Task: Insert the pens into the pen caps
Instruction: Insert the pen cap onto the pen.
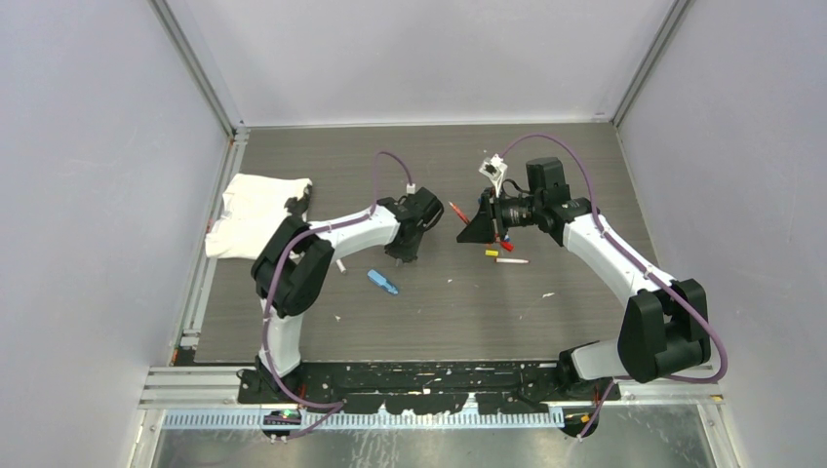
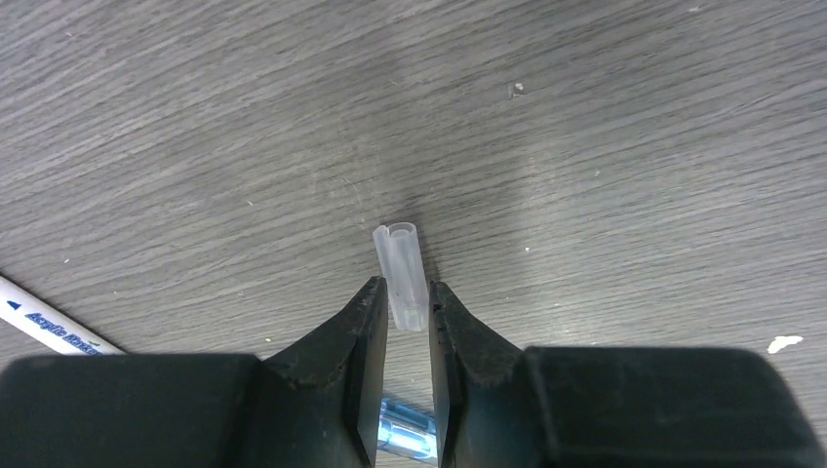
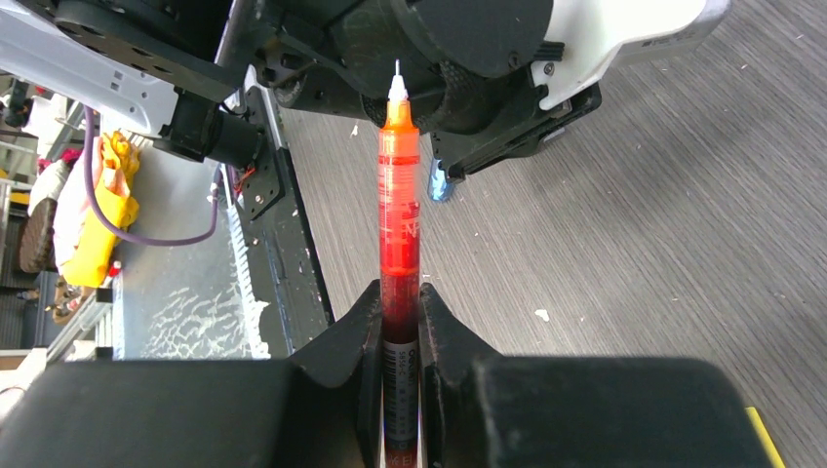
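Left end effector (image 2: 407, 292) pinches a clear cap (image 2: 398, 255) — right end effector (image 3: 399, 295), a red pen (image 3: 398, 195).

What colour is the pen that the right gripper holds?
The pen is translucent orange-red with a white tip; clearest in the right wrist view.

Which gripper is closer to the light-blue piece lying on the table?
Left. The left gripper hovers close beside the light-blue piece; the right gripper is farther away, to its right.
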`<state>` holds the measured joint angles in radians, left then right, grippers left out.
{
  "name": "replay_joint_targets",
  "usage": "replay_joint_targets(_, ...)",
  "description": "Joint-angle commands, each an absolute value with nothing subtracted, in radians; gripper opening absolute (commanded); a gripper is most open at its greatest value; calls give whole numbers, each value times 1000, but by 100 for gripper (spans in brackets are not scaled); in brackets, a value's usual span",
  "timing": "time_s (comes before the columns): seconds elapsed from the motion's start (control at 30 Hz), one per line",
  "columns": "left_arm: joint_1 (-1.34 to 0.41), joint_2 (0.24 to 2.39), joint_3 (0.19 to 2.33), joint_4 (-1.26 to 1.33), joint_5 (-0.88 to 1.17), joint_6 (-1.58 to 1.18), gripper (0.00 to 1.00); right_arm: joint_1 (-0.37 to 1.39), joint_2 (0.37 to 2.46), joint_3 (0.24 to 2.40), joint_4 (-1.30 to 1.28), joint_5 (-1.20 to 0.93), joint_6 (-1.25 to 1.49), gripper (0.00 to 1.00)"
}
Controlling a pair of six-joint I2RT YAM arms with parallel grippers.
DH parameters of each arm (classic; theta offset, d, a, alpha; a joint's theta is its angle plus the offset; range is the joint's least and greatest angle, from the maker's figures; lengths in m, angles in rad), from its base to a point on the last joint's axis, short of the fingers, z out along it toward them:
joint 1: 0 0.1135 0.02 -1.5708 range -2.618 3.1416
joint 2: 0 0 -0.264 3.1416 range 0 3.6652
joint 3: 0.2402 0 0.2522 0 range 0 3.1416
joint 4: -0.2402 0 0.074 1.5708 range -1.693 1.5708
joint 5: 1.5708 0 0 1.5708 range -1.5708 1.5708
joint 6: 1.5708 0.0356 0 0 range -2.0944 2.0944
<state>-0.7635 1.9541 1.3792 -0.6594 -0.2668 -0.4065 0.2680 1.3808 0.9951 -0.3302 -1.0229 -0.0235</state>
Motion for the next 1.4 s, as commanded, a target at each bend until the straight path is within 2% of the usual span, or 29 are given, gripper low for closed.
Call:
replay_joint_targets(0.0, -769, 1971, 1416, -697, -299, -388, 24, 264, 1367, 1020, -311, -1042, -17, 1)
replay_joint_targets(0.43, -767, 2039, 1386, -698, -253, -396, 25, 262, 1368, 1020, -311, -1043, -16, 1)
replay_joint_targets(0.67, -750, 2088, 1392, -740, -200, -386, 32, 263, 1364, 1020, -311, -1047, -15, 1)
replay_joint_targets(0.83, -718, 2084, 1366, -720, -114, -376, 32, 263, 1363, 1020, -311, -1050, -14, 1)
replay_joint_targets(1.13, -656, 2100, 1349, -710, -4, -327, 17, 262, 1358, 1020, -310, -1053, -13, 1)
replay_joint_targets(1.23, -623, 2088, 1315, -675, 79, -327, 4, 262, 1358, 1020, -310, -1054, -13, 1)
replay_joint_targets(1.37, -551, 2020, 1217, -556, 239, -359, 3, 261, 1360, 1019, -308, -1057, -11, 1)
